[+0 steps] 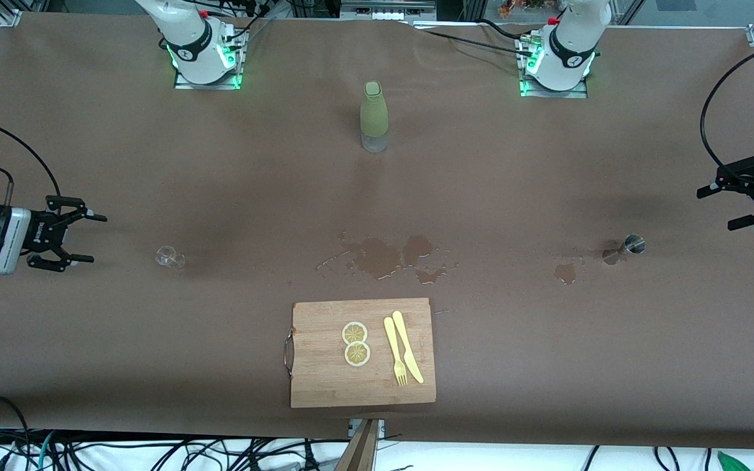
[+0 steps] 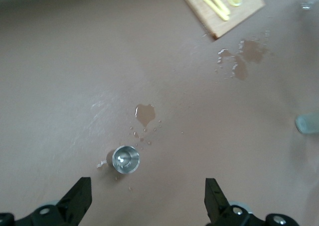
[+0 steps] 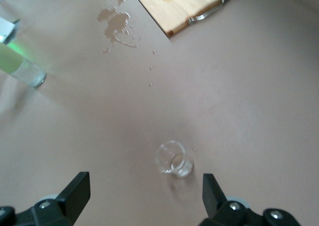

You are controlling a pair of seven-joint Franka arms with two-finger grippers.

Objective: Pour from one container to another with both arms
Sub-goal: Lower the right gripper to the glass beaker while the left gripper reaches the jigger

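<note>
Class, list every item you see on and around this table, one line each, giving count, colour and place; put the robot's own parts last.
bottle: one, green over clear, between the arm bases.
glass cup: one, clear, toward the right arm's end.
metal jigger: one, silver, toward the left arm's end.
spilled liquid: several dark patches, mid-table, one beside the jigger.
cutting board: one, wooden, nearest the front camera.
lemon slices: two, yellow, on the board.
fork and knife: one each, yellow, on the board.
right tool: one, black, open, near the cup.
left tool: one, black, open, near the jigger.
</note>
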